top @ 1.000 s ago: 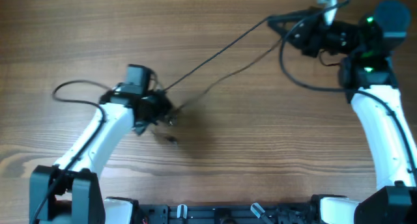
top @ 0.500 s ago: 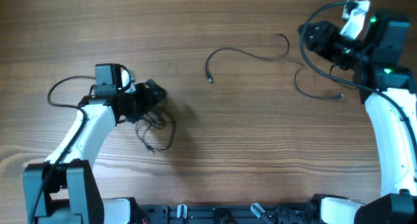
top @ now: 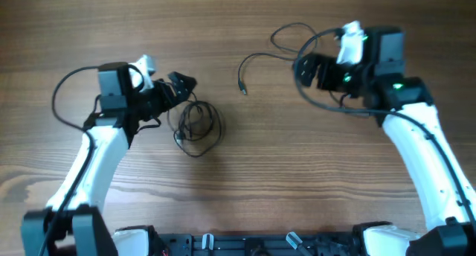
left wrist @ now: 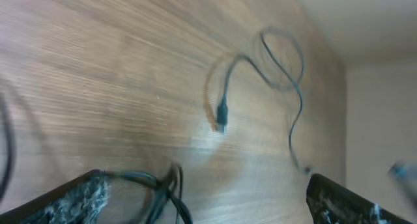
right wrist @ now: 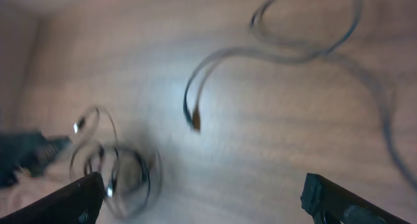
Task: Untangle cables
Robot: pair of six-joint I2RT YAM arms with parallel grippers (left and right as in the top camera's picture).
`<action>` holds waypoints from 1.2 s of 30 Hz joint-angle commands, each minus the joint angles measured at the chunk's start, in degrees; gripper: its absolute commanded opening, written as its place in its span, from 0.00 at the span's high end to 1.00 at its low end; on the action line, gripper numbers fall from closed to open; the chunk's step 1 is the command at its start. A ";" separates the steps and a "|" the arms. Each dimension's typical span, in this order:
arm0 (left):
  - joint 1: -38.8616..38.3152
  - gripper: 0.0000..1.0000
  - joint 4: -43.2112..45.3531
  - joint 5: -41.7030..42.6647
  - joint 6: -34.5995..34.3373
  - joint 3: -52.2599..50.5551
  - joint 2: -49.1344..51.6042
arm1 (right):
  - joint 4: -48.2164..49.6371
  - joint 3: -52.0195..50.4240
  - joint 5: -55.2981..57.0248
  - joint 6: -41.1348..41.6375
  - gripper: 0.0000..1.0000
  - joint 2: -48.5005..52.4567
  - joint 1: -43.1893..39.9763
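No writing, label or number can be read anywhere.

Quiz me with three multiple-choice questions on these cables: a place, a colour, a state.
1. Where does the coiled cable lie?
A. by the left gripper
B. off the table
C. in a box
2. What colour is the loose cable?
A. white
B. red
C. black
3. How are the left gripper and the right gripper?
A. both shut
B. both open
C. one shut
Answers: A, the coil sits beside it. C, black against the wooden table. B, wrist views show fingers wide apart.
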 commanded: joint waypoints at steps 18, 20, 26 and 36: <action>0.92 0.00 -14.62 -3.74 -14.84 0.50 -2.89 | 20.00 -11.47 -13.05 -16.76 0.01 4.46 17.29; 0.92 0.00 -15.02 -2.47 -13.99 0.50 -3.02 | 23.87 -12.83 -15.45 -21.09 0.01 6.29 18.69; 0.92 0.00 -15.02 7.43 -14.23 1.44 -3.45 | 38.16 -13.25 -21.24 -23.41 0.00 14.88 22.86; 0.92 0.00 -15.02 16.85 -14.51 1.53 -7.54 | 59.45 -13.25 -21.24 -21.33 0.01 24.50 26.27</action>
